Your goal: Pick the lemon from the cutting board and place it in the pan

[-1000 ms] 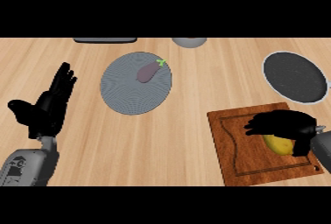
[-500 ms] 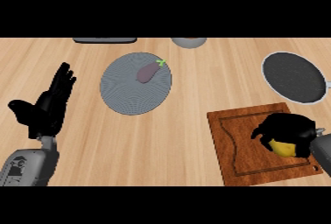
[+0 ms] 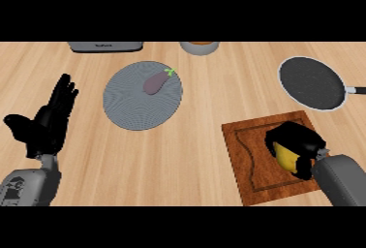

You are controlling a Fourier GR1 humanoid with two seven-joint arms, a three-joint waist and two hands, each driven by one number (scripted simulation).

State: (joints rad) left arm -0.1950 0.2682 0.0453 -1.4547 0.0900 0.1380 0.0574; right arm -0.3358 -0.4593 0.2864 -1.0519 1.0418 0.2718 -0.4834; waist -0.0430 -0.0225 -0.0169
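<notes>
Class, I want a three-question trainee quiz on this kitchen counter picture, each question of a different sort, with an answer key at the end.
1. True or false: the lemon already lies in the pan.
2. What lies on the grey plate? A) eggplant B) carrot C) spoon
3. Fill in: the right hand is curled round the lemon over the ______.

Key:
1. False; it is over the cutting board.
2. A
3. Cutting board. The left hand rests open at the left.
</notes>
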